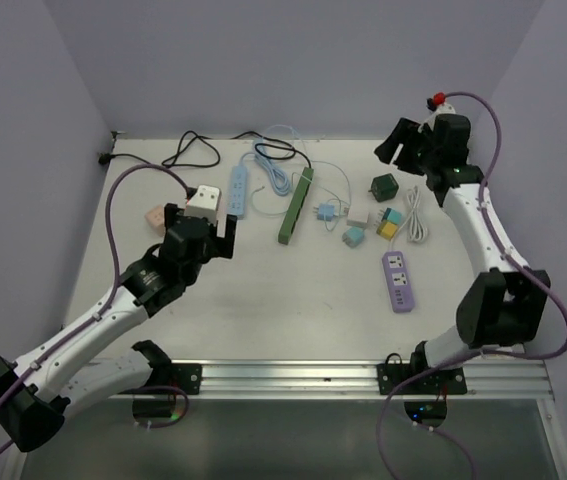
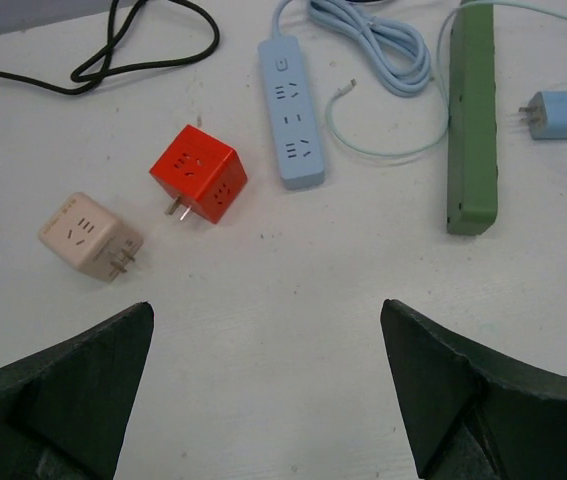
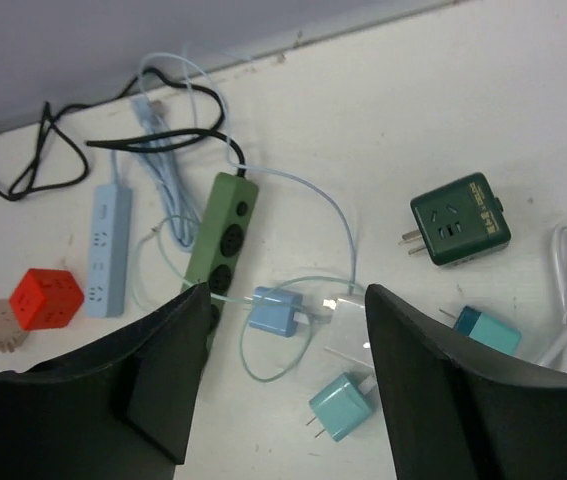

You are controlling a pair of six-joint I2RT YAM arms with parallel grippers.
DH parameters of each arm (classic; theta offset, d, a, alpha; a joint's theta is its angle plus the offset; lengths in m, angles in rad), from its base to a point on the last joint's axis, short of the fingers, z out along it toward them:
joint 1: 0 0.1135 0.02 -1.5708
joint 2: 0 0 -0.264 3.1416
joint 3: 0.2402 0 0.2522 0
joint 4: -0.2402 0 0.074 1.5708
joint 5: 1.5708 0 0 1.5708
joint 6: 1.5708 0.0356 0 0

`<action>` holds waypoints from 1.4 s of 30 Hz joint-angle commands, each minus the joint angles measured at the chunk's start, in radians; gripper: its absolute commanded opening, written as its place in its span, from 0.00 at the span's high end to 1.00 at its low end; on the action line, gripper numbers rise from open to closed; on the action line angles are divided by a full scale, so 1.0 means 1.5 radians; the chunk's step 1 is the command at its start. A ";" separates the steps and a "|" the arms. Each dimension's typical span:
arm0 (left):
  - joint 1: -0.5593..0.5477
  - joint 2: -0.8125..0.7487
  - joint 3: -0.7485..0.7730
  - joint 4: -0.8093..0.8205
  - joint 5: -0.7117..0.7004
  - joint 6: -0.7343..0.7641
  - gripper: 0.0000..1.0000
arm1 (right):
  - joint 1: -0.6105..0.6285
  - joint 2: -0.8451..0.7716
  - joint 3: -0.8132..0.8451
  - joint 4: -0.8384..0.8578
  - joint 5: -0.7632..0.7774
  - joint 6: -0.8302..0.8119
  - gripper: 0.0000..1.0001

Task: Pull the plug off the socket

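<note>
Green power strip, blue plug lying just beside it (apart)

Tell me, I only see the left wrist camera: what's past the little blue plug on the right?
Observer: A dark green adapter lies on the table there.
Operator: Are there more power strips?
Observer: Yes, a purple power strip, lower in the top view than the adapter.
Operator: Where's the other hand?
Observer: The right gripper hangs over that side, jaws apart, holding nothing.
</note>
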 commanded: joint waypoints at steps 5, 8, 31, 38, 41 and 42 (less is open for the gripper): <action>0.065 -0.021 0.031 0.014 -0.044 -0.066 0.00 | 0.013 -0.289 -0.176 -0.016 -0.004 -0.056 0.25; 0.091 -0.039 0.030 0.016 -0.056 -0.076 0.00 | 0.026 -0.378 -0.241 -0.038 -0.002 -0.055 0.23; 0.101 -0.085 0.004 0.030 -0.141 -0.048 0.00 | 0.117 -0.457 -0.335 -0.139 0.241 0.056 0.01; 0.101 -0.076 0.006 0.032 -0.129 -0.043 0.00 | 0.118 -0.476 -0.349 -0.137 0.298 0.078 0.01; 0.101 -0.074 0.009 0.025 -0.122 -0.044 0.00 | 0.118 -0.469 -0.349 -0.151 0.324 0.094 0.01; 0.101 -0.078 0.008 0.025 -0.122 -0.043 0.00 | 0.117 -0.463 -0.351 -0.151 0.323 0.097 0.01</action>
